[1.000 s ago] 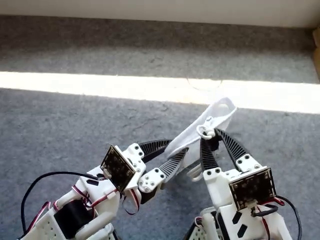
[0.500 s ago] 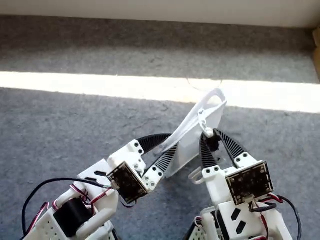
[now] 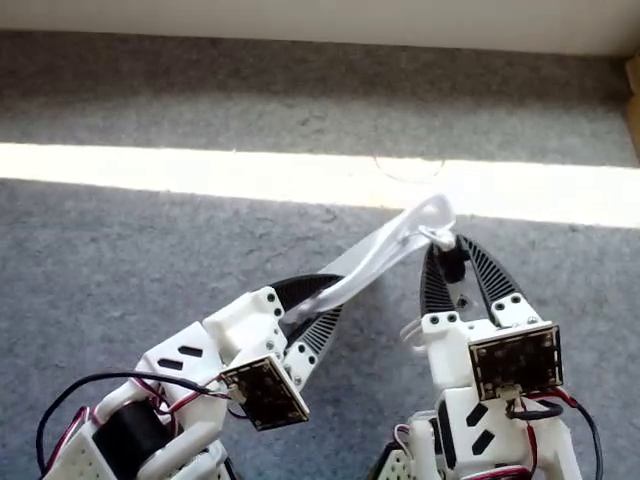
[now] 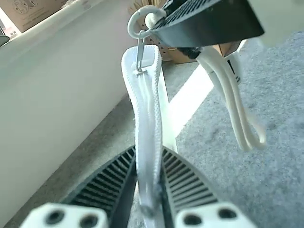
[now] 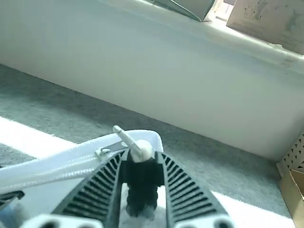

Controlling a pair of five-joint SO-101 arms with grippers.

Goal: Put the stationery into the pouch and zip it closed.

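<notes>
- The white pouch (image 3: 375, 262) is off the table (image 3: 130, 250), hanging edge-up between the two arms. It runs as a slanted strip from the left arm up toward the right arm.
- The left tool (image 3: 338, 296) is closed on the near end of the pouch. In the left wrist view the two ribbed black fingers (image 4: 107, 183) press on either side of the fabric, with the pouch (image 4: 148, 104) rising straight away from them.
- The right tool (image 3: 452, 250) is at the far, higher end of the pouch, closed down on the zip pull (image 3: 432, 236).
- In the right wrist view the right tool (image 5: 141, 156) has its fingers drawn close together, with the white knob of the zip pull (image 5: 139, 149) pinched at their tips. The pouch (image 5: 71, 161) stretches off to one side.
- From the left wrist view the zip pull (image 4: 140, 23) sits at the very end of the pouch, with its ring against the tip of the right tool (image 4: 161, 21).
- The zip runs along the top edge of the pouch. Whether it is fully closed along its length I cannot tell.
- A white cord loop (image 4: 244, 128) dangles below the right tool, clear of the table.
- A band of sunlight (image 3: 200, 170) crosses the grey table just beyond the pouch, and a pale wall (image 5: 142, 71) stands behind.
</notes>
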